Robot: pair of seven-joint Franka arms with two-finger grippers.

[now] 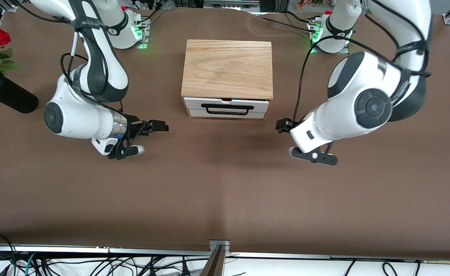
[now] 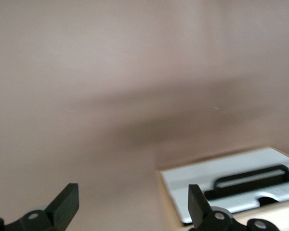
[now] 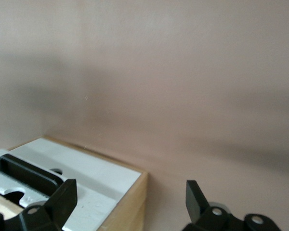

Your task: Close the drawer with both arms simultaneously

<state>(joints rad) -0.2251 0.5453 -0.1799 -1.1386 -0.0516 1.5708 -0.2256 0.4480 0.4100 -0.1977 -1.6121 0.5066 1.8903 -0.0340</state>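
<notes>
Drawer (image 1: 226,108) sits in the oak box (image 1: 228,69) mid-worktop (image 1: 225,191), white front panel toward the front camera, black wire handle (image 1: 227,110) across it. Looks nearly shut, front about flush with the box.

Left gripper (image 1: 282,125) well above the worktop, toward the left arm's end of the drawer front; fingers (image 2: 198,204) spread, nothing between them, panel corner just past one fingertip.

Right gripper (image 1: 158,126) mirrors it at the right arm's end; fingers (image 3: 196,197) spread, empty, panel edge by the other fingertip.

Handling, judged: light, rigid wooden tray on plain runners; smooth painted face, likely slippery. No grasp needed. Press flat on the panel either side of the handle, evenly, or it may skew and bind. Box could slide if shoved hard.
</notes>
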